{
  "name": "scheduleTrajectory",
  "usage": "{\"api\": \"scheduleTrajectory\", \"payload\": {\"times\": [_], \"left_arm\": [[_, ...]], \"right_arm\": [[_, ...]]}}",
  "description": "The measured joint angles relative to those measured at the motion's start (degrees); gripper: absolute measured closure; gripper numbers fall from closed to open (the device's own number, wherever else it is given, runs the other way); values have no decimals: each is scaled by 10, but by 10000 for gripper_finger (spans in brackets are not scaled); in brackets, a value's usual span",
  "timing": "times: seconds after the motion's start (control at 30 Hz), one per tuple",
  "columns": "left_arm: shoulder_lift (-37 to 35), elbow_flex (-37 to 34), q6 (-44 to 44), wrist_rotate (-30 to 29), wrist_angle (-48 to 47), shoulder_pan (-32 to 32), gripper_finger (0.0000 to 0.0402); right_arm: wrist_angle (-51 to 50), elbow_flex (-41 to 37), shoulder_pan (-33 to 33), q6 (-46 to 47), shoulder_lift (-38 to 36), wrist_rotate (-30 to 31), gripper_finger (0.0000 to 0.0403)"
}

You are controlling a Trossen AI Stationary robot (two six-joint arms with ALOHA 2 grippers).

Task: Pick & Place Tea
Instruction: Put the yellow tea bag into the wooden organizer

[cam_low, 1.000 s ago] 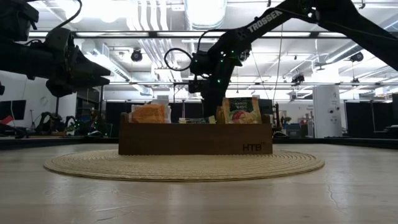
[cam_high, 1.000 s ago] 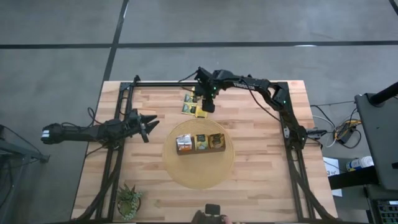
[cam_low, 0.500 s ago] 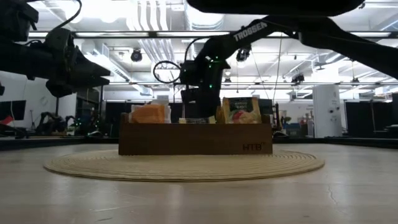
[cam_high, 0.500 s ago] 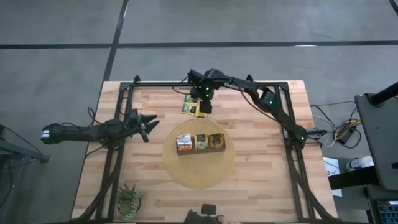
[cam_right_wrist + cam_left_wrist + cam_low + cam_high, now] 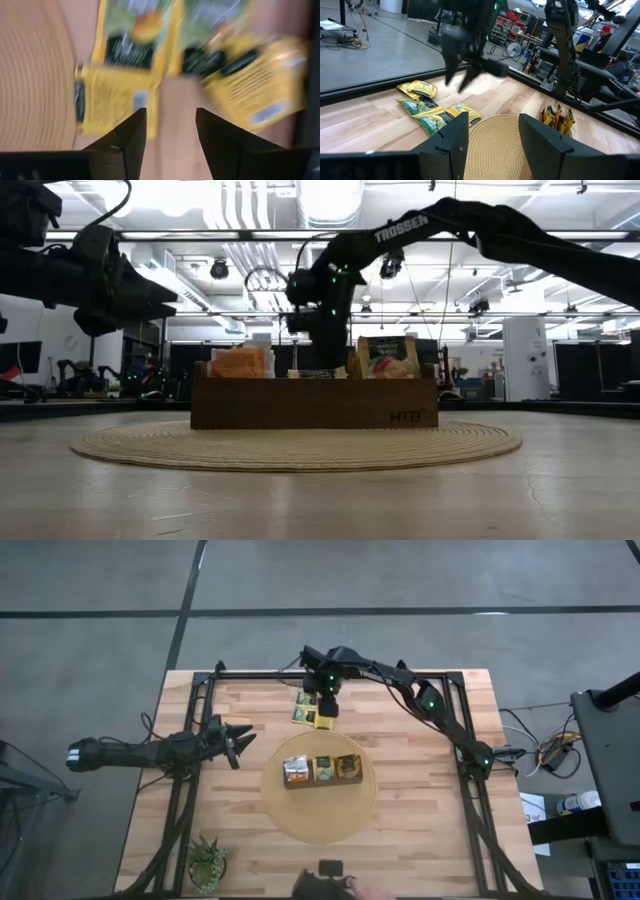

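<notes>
Several loose tea sachets (image 5: 303, 716), yellow and green, lie flat on the wood near the table's far edge; they also show in the left wrist view (image 5: 437, 120) and, blurred, in the right wrist view (image 5: 117, 95). My right gripper (image 5: 325, 708) hangs just above them, pointing down, open, with a sachet's edge below the gap (image 5: 170, 130). More sachets stand upright in the long brown box (image 5: 322, 780), which rests on a round woven mat (image 5: 320, 820). My left gripper (image 5: 240, 740) waits open at the table's left, clear of everything.
A small potted plant (image 5: 208, 862) stands at the near left corner. A dark object and a person's hand (image 5: 352, 892) show at the near edge. Black frame rails (image 5: 185, 800) run along both sides. Bare wood lies right of the mat.
My right gripper has gone a little toward the table's left edge, from beside the rightmost loose sachet to above the loose group, staying open and pointing down. The arm behind it has stretched out flatter. The sachets and the box have not moved.
</notes>
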Motion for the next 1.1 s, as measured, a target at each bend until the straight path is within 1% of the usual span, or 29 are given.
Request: {"api": "scheduleTrajectory", "payload": {"times": [0.13,0.3,0.43,0.6,0.9,1.1], "left_arm": [[0,0,0,0,0,0,235],[0,0,0,0,0,0,235],[0,0,0,0,0,0,235],[0,0,0,0,0,0,235],[0,0,0,0,0,0,235],[0,0,0,0,0,0,235]], "right_arm": [[55,1,-14,19,-11,32,236],[90,-1,-29,62,-6,37,236],[121,-1,-36,96,-6,33,236],[138,-1,-48,137,-6,-15,236],[138,-3,-67,175,-5,-20,236],[132,-3,-68,177,20,-28,236]]}}
